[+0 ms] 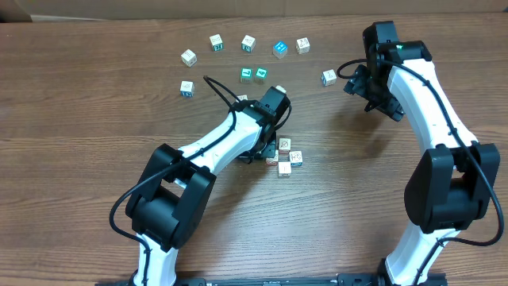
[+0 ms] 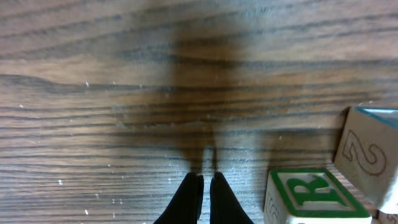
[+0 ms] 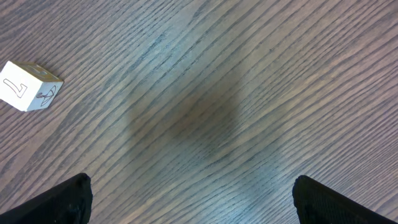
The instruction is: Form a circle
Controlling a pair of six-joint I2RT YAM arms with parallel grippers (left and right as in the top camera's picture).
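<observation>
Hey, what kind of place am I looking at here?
Probably a robotics lab bench, not a home: a left robot arm and a right robot arm mounted at a wood-grain table, with small lettered cubes scattered across it.

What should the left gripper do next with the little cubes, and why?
Probably a small sideways push against the green R cube. The left gripper is shut, low over the table beside that cube, and the 2 cube lies just beyond it, so a nudge might tighten the circle.
</observation>
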